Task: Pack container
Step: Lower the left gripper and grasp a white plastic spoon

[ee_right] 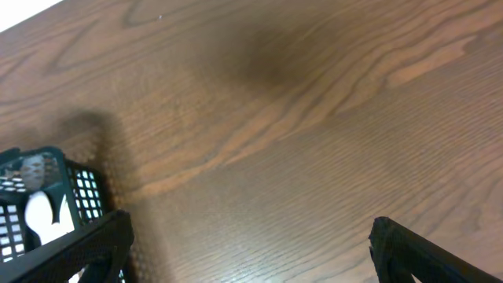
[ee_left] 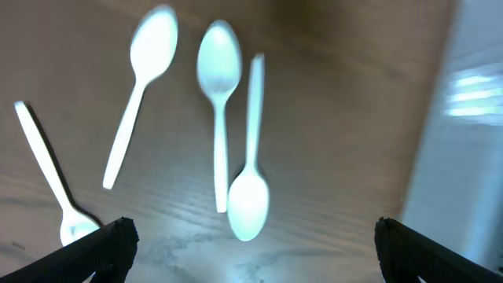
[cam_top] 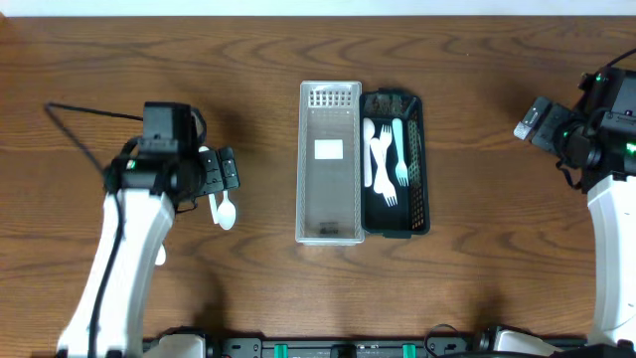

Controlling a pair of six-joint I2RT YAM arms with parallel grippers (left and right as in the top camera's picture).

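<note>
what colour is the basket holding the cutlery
The basket is dark, near black; clearest in the overhead view.

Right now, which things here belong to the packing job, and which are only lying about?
Job:
loose spoons
black basket, with cutlery already inside
clear bin beside it, probably

Lying about:
nothing that I can see

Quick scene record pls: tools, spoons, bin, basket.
left tool: open, over spoons
spoons: four, loose on table
bin: clear, mid-table, no cutlery inside
basket: dark, beside bin, holds forks
right tool: open, over table near basket corner
</note>
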